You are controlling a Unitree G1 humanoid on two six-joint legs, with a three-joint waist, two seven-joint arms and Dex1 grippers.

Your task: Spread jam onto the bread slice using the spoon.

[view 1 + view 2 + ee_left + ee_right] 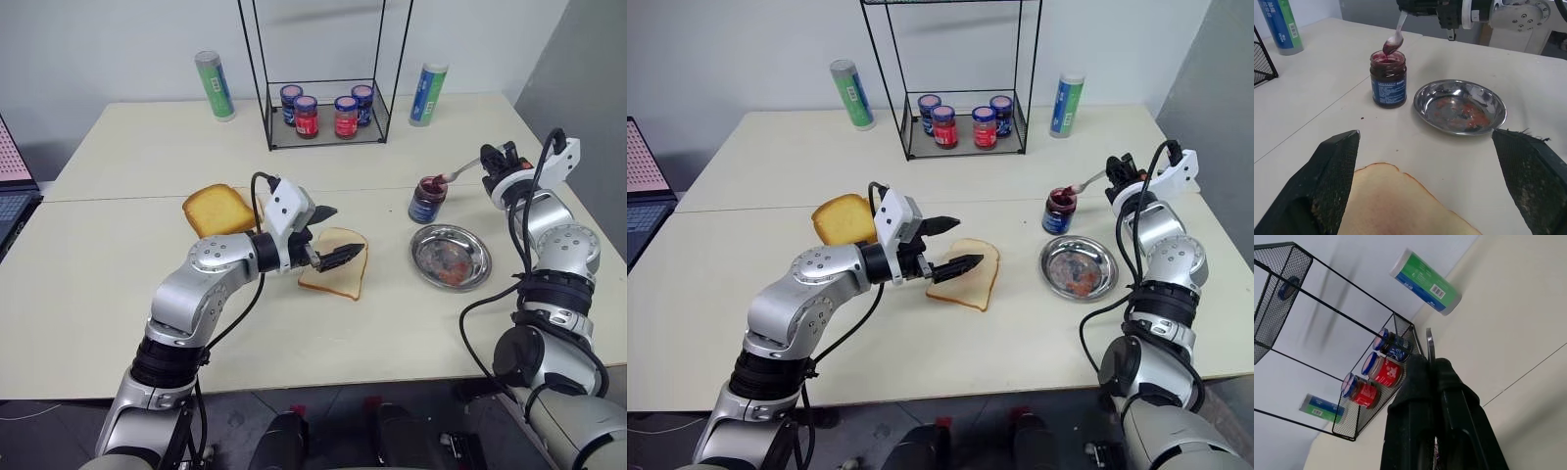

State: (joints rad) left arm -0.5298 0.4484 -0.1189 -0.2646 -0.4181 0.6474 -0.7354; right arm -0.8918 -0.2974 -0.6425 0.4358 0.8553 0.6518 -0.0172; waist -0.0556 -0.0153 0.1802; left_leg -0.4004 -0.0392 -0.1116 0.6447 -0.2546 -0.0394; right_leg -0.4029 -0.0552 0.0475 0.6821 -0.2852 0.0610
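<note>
We judge the task barely begun: our right gripper, clamped on the spoon, holds its red-smeared bowl just over the open jam jar, while the bread slice lies bare beneath our wide-open left gripper.

We see a bright room with soft, even light from above. The desk looks pale, and shadows on it are faint and small. The steel plate shines a little where light hits it. Up close, the left gripper's fingers look a bit fuzzy. The wire rack casts blurry grey shadows on the wall.
</note>
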